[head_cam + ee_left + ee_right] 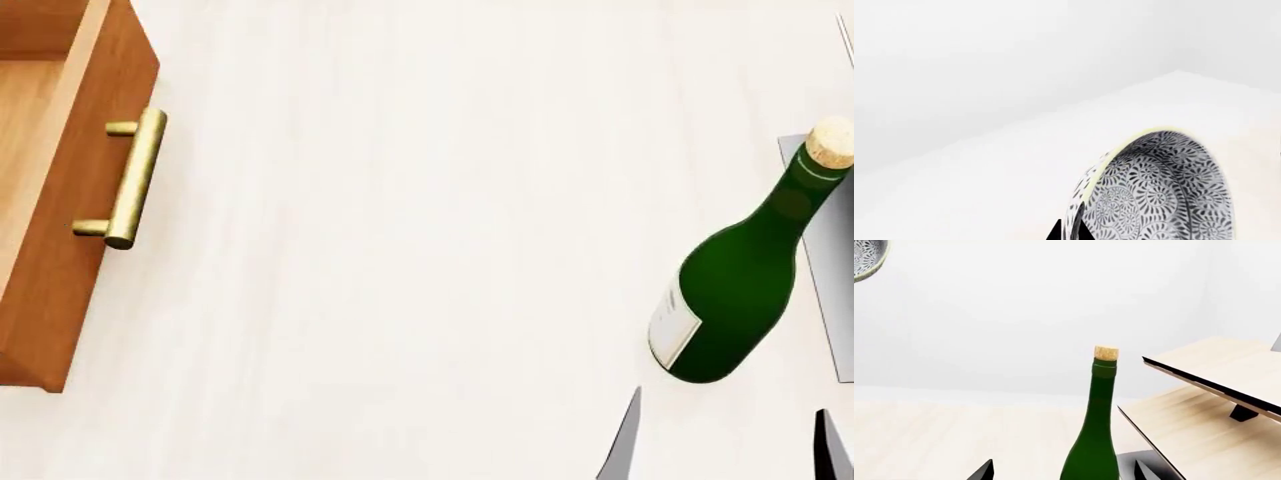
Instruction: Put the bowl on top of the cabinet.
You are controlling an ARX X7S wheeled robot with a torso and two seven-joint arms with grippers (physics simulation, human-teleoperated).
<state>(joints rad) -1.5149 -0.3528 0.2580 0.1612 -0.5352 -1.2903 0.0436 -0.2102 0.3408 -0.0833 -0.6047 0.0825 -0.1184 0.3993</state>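
Bowl: one. My left hand [1069, 234] has it; in the left wrist view its dark fingertips sit either side of the rim of the bowl [1161, 190], closed on it, with the patterned inside turned to the camera. A sliver of the same bowl shows at 10 o'clock in the right wrist view, up in the air.
Cabinet: one, orange-brown wood [60, 200], at 9 o'clock in the head view, with one drawer pulled open.
Handles: one brass bar handle [131, 180] in sight, on that drawer front.
Bottle: one green bottle [747, 280] with a cork, upright at 3 o'clock in the head view.
Rack: one pale wood slanted rack [1214, 390] on a grey base, just beside the bottle on its far right.
Right hand: my right hand [727, 450] sits at 5 o'clock in the head view, fingers spread wide and holding nothing; the bottle stands just beyond them.
Surface: one pale wood-grain surface [400, 250], carrying cabinet, bottle and rack.
Room: plain white walls behind everything.
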